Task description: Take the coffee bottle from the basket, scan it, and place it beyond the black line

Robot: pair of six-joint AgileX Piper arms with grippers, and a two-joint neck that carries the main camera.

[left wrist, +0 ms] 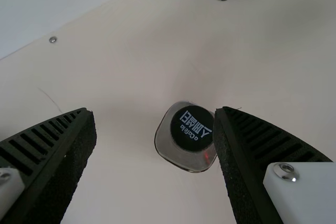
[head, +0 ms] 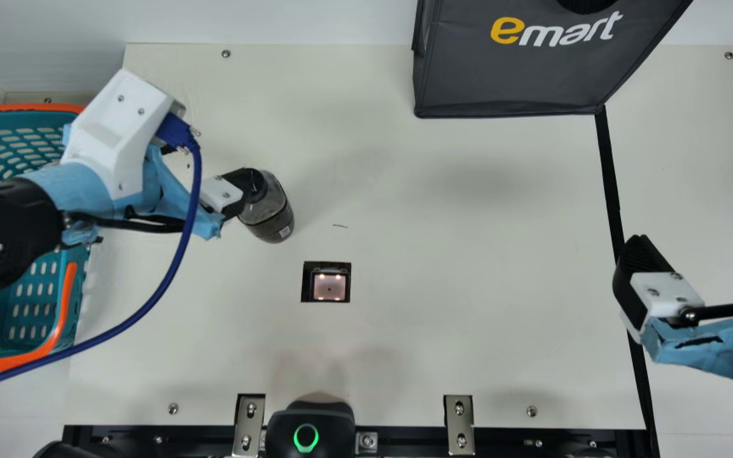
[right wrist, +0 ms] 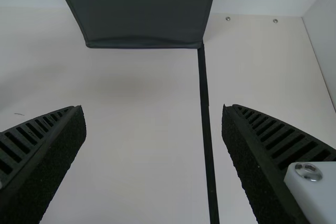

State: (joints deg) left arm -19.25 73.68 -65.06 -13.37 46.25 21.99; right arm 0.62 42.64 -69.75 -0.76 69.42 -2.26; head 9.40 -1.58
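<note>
We're likely preparing to scan, needing to centre on the coffee bottle (head: 270,213), left jaws and right jaws gaping empty.

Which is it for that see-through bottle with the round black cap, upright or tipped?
Upright: the left wrist view looks down on the cap of the bottle, with see-through shoulders around it.

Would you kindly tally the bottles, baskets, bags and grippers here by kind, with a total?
Bottle: 1
Basket: 1
Bag: 1
Grippers: 2 (left gripper and right gripper)
Total: 5
</note>
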